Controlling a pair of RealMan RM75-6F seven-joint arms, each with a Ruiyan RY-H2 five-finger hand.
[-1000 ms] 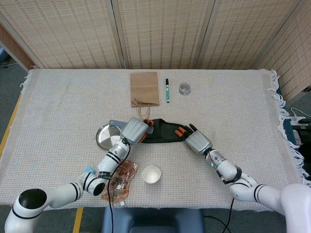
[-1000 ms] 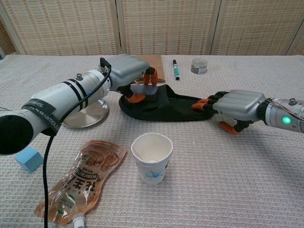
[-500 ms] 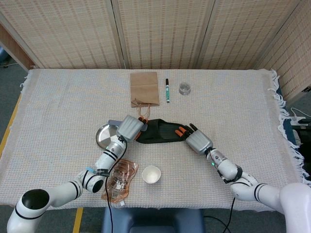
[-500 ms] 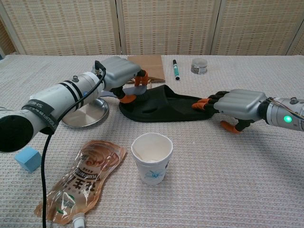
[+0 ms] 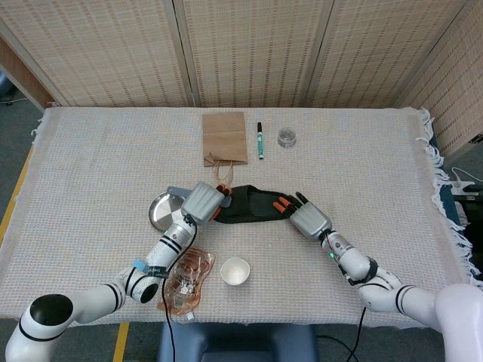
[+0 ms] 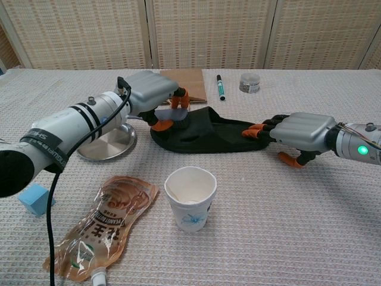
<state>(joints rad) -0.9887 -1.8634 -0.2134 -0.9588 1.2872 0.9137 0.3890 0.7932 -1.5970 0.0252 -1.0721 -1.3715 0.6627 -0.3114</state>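
black pouch [image 6: 205, 134] lies lengthwise left to right; left hand [image 6: 156, 96] pinches a grey piece [image 6: 177, 105], right hand [image 6: 296, 134] fingers grip its end

White, glossy arms with black bands, a black cable trailing along the left one. Each robot hand, left [image 6: 153, 90] and right [image 6: 300, 131], shows a silver-grey shell, black fingers, orange tips. A green light glows on the right wrist.

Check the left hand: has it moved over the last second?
Yes. The left hand has pulled back slightly toward the steel plate, holding a grey piece at the black slipper's end.
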